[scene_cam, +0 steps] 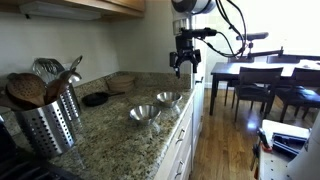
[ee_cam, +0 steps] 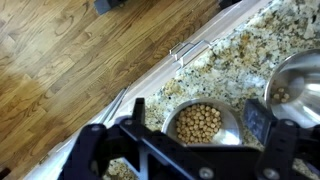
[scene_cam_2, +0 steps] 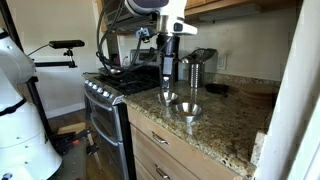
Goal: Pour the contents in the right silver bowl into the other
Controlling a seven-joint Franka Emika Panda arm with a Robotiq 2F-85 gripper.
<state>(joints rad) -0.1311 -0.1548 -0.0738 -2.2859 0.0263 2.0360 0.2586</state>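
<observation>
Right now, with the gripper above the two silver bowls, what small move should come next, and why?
Probably lower the gripper straight down toward the rim of the filled bowl. Its jaws stand open, holding nothing, above the counter, and the wrist view shows that bowl directly beneath them.

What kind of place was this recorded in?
Most likely a home kitchen: a stove, a metal utensil holder standing on a granite countertop, and a dining table nearby.
</observation>
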